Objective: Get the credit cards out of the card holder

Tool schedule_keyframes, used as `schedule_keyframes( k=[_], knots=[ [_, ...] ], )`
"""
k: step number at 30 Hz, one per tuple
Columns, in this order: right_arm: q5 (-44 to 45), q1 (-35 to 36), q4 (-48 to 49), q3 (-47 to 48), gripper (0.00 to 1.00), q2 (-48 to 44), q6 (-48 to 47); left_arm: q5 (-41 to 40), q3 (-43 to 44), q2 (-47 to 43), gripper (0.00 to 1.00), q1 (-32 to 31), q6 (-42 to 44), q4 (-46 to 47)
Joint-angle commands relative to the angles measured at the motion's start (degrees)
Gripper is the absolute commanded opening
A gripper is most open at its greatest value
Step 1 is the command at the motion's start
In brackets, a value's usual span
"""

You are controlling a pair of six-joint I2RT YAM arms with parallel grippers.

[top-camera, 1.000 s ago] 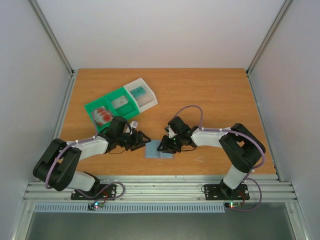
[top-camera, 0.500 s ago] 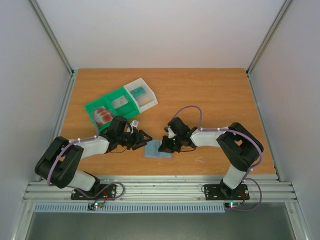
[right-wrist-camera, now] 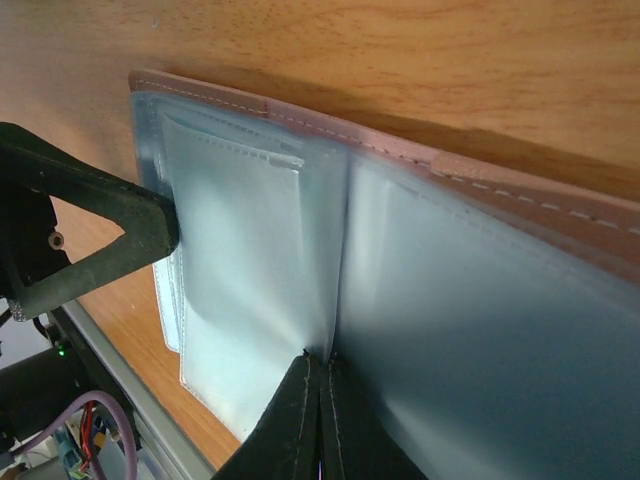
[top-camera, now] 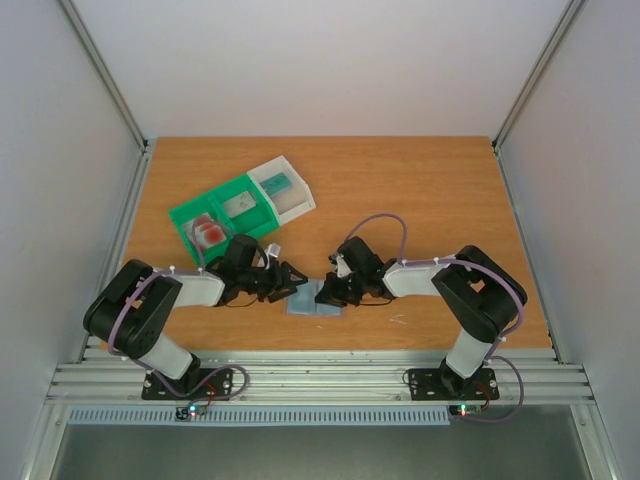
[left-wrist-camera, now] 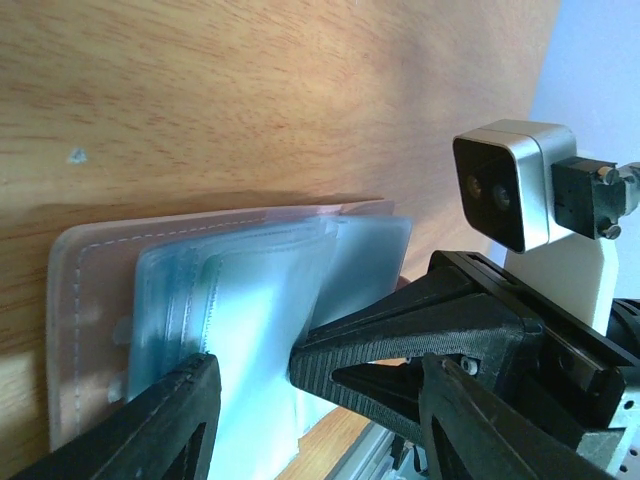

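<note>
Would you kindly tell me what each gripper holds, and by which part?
Right gripper: shut at the centre crease of the blue-grey bi-fold card holder; actual grip cannot be told. Left gripper: open, empty.

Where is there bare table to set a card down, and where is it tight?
Free: the table from the tray rightward to the back edge, and beyond the right arm. Crowded: front middle, where left gripper and right gripper meet at the card holder.

left end effector [top-camera: 291, 283]: jaws apart (arm low) | right end effector [right-wrist-camera: 321, 372]: pressed shut
</note>
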Motion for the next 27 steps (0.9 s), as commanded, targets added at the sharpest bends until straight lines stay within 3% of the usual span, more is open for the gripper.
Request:
schedule_keyframes(
  k=[1,6,15,27],
  knots=[
    [2.1,0.3,0.4,-1.8,0.01,2.4,0.7,0.3,-1.2,0.6,0.56,-0.3,0.1,3.9],
    [1.8,0.3,1.3,-2.2,0.01,2.8,0.8,-0.4,-1.9,-2.5,0.56,-0.4,-0.1,1.6],
    [0.3,-0.5,4.7,-3.7,0.01,4.0,1.9,-6.3,1.8,-10.0,0.60,-0.4,8.2,-15.1],
    [-0.3,-0.6,4.9,-3.4,0.01,4.2,2.0,-2.5,1.4,-5.6,0.59,-0.5,6.2,-8.6]
  ],
)
